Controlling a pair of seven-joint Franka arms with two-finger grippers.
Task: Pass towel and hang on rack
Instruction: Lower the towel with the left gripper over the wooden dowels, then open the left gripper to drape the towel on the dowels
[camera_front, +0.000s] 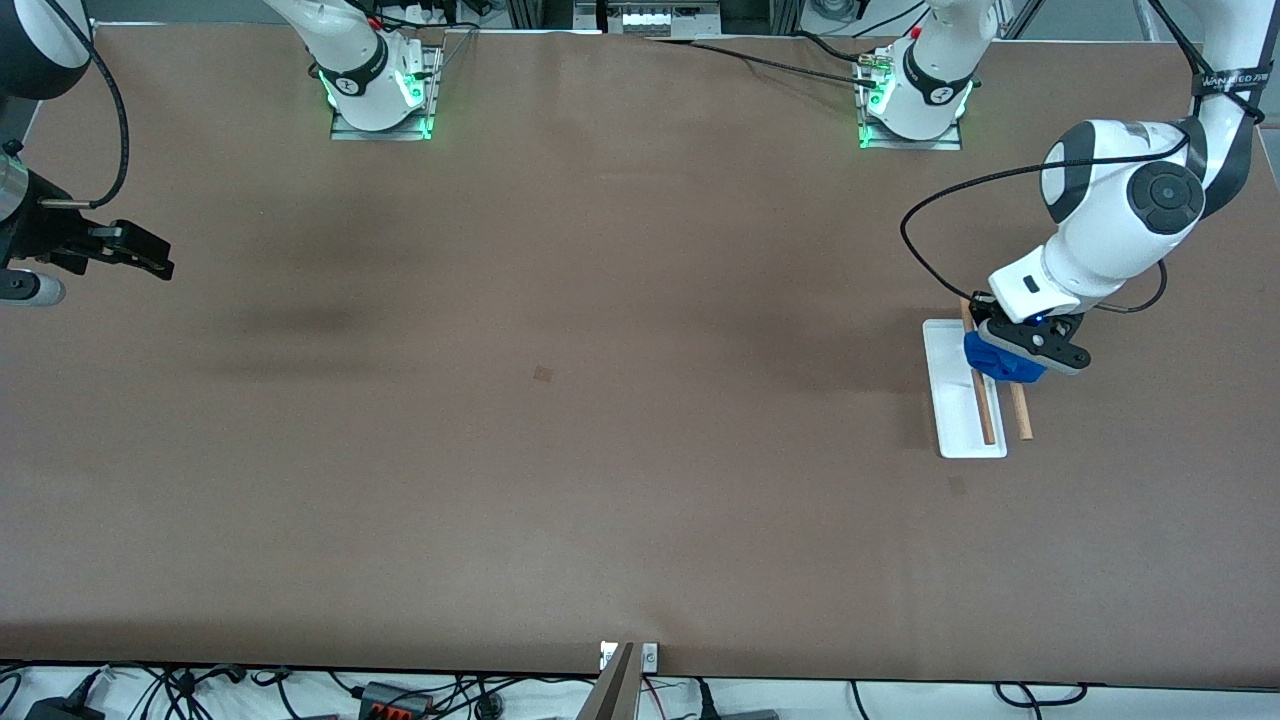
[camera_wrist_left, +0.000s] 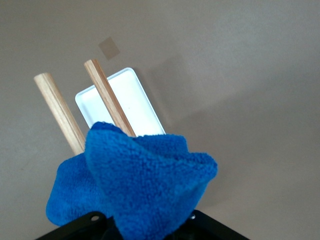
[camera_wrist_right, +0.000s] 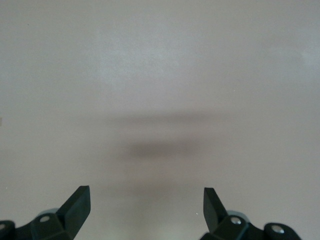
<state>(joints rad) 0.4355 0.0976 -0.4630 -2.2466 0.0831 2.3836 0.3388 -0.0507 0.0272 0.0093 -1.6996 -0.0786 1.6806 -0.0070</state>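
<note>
Blue fluffy towel hangs bunched in the left gripper, whose fingers clamp it over the white-based rack with two light-brown wooden rods, near the left arm's end of the brown matte table. The waiting right gripper hovers over the right arm's end, fingers apart.

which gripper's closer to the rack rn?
Left. The left gripper hangs right over the rack, shut on the blue towel above its two rods. The right gripper, fingers open and empty, waits over bare table at the right arm's end.
</note>
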